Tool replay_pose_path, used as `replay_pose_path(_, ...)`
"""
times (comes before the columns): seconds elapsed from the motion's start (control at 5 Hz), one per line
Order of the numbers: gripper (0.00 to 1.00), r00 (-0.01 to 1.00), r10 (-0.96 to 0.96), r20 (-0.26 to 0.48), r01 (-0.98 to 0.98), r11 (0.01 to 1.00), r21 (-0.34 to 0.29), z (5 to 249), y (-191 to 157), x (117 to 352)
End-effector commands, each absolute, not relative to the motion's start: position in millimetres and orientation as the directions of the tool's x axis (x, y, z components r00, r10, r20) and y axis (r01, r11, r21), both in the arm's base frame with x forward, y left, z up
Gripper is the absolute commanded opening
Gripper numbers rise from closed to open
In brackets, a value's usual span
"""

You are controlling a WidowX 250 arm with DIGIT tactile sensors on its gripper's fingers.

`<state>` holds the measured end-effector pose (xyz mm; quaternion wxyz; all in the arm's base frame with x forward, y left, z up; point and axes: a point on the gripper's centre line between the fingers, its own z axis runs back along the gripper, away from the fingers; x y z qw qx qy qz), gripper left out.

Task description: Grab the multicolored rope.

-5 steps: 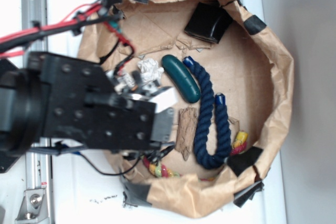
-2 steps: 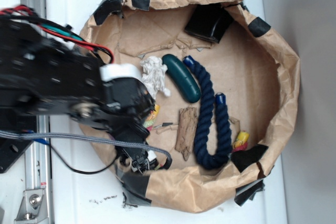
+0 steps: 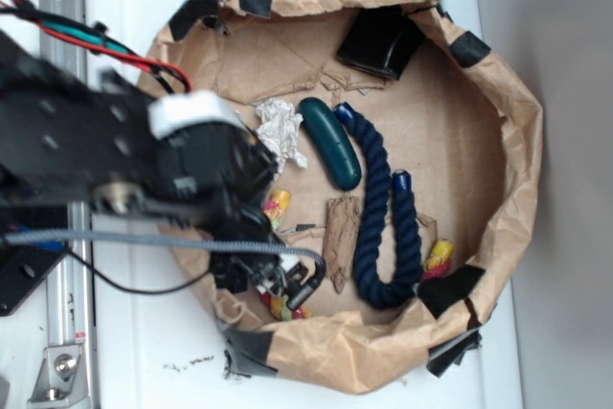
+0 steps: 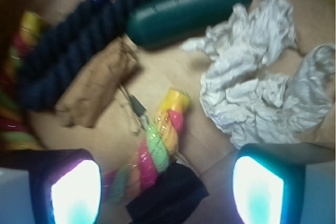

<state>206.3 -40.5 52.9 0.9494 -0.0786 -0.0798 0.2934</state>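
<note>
Brown paper bedding (image 3: 450,141) holds twisted pink-yellow-green multicolored rope (image 4: 157,140).

Black WidowX arm (image 3: 105,155) pictured from above

Boxy matte-black housings are studded with round screws; a white collar (image 3: 192,112) is fitted near the wrist. Red and teal wires and a grey braided cable (image 3: 144,241) are routed along it.

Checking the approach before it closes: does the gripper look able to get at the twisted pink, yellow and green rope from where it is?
Probably yes. The gripper is open, and the multicolored rope runs up between its fingers with nothing covering that end.
</note>
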Motion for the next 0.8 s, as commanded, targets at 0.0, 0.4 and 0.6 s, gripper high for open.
replay_pose_path(0.0,1.0,0.841,0.537,0.063,-0.531,0.842,-0.093,2,-67,211)
replay_pose_path(0.4,0.0,0.868,0.492,0.074,-0.485,0.869,-0.097,18,-61,218)
replay_pose_path(0.6,0.0,0.882,0.45,0.142,-0.431,0.891,-0.146,62,-37,243)
